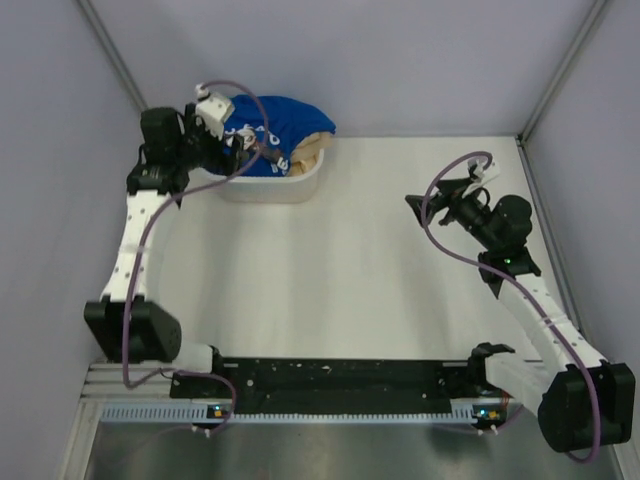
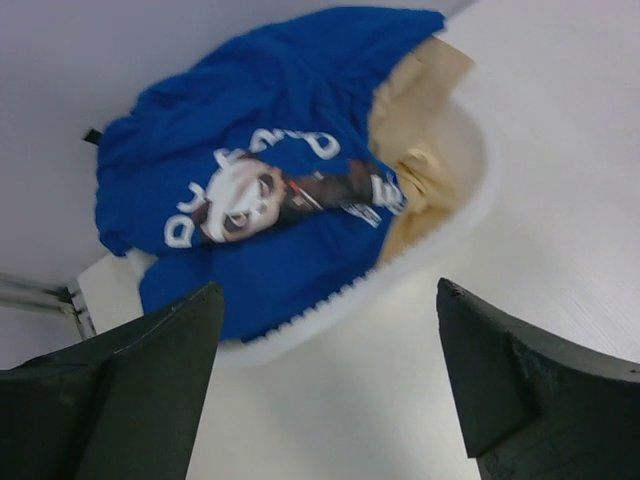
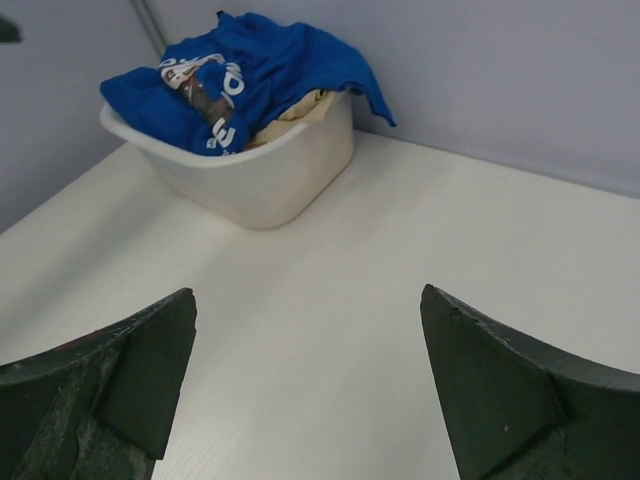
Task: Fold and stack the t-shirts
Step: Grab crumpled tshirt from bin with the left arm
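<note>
A t-shirt [image 2: 280,120] bunched in the basket [image 3: 250,180] half-covers a tan cloth [image 2: 420,100]; left pincer [image 2: 328,300] and right pincer [image 3: 308,300] both spread.

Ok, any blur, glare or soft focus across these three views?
Top external: even light, faint shadows, no glare. Left wrist: slight blur over the royal-blue printed cloth t-shirt. Right wrist: white plastic laundry basket crisp; near tool fingers dark and underlit.

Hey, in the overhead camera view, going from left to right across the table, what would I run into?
Left arm → white laundry basket holding the blue t-shirt → right claw, open.
</note>
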You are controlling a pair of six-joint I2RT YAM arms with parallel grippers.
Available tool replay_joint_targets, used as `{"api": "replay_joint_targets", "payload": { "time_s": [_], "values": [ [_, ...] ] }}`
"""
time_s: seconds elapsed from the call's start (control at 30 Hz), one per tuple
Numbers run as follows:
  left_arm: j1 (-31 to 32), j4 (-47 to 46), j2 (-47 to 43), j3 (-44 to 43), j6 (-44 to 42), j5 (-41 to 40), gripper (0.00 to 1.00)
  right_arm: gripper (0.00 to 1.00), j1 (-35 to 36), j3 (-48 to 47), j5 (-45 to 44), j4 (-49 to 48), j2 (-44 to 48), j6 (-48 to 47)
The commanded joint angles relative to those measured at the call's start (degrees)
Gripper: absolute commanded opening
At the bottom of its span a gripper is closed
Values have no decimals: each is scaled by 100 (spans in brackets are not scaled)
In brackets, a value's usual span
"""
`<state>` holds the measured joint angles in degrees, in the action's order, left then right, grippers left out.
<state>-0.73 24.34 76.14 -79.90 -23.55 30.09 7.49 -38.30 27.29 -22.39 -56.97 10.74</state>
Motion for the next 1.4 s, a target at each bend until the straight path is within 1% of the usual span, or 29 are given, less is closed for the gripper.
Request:
{"api": "replay_joint_targets", "payload": {
  "time_s": [0.0,0.07,0.13,0.23,0.33,0.4,0.43,0.47,0.5,0.6,0.63,0.67,0.73,0.77,0.8,0.83,0.9,1.0,1.07,1.2,1.27,1.37],
  "values": [
    [247,860,2259,-2165,395,-855,89,90,174,-239,312,481,11,200],
    [450,1247,3026,-3159,378,-1074,88,90,218,-221,233,534,-7,183],
    [652,1363,3660,-3846,282,-1407,90,89,244,-204,207,587,-33,121],
    [908,1442,4477,-4804,18,-2013,99,89,262,-221,102,709,-104,86],
    [1022,1547,5102,-5430,-158,-2576,99,89,262,-230,127,797,-174,60],
    [1049,1443,5279,-5475,-237,-2902,97,89,271,-221,136,868,-192,16],
    [1058,1416,5332,-5466,-281,-2947,93,88,280,-213,128,894,-209,-2],
    [1058,1398,5359,-5466,-325,-3234,87,88,280,-213,128,903,-209,-11],
    [1066,1390,5385,-5466,-360,-3333,83,88,280,-213,136,912,-192,-11],
    [1066,1468,5411,-5440,-518,-3509,71,88,271,-248,171,938,-192,-28],
    [1066,1529,5412,-5431,-571,-3544,65,88,280,-256,180,938,-192,-28],
    [1066,1582,5420,-5440,-598,-3562,58,88,271,-274,189,938,-192,-20],
    [1066,1670,5412,-5440,-642,-3571,36,88,271,-283,207,947,-183,-20],
    [1075,1706,5420,-5440,-659,-3571,28,88,280,-283,215,947,-165,-37],
    [1075,1749,5412,-5431,-694,-3571,3,88,280,-283,224,956,-157,-20],
    [1075,1759,5403,-5431,-686,-3597,0,87,280,-274,224,965,-139,-20],
    [1075,1785,5385,-5405,-730,-3624,0,88,280,-274,233,982,-113,-20],
    [1075,1663,5167,-5387,-572,-3703,0,88,280,-292,242,982,-34,7],
    [1075,1426,4781,-5343,-423,-3694,0,88,280,-327,268,991,19,33],
    [1075,828,3727,-5124,-431,-3773,0,87,271,-362,303,956,107,138],
    [1075,818,3296,-5132,-492,-3765,0,87,271,-371,382,825,116,270],
    [1075,949,2566,-5115,-467,-3519,0,86,306,-441,488,710,107,402]
  ]
}}
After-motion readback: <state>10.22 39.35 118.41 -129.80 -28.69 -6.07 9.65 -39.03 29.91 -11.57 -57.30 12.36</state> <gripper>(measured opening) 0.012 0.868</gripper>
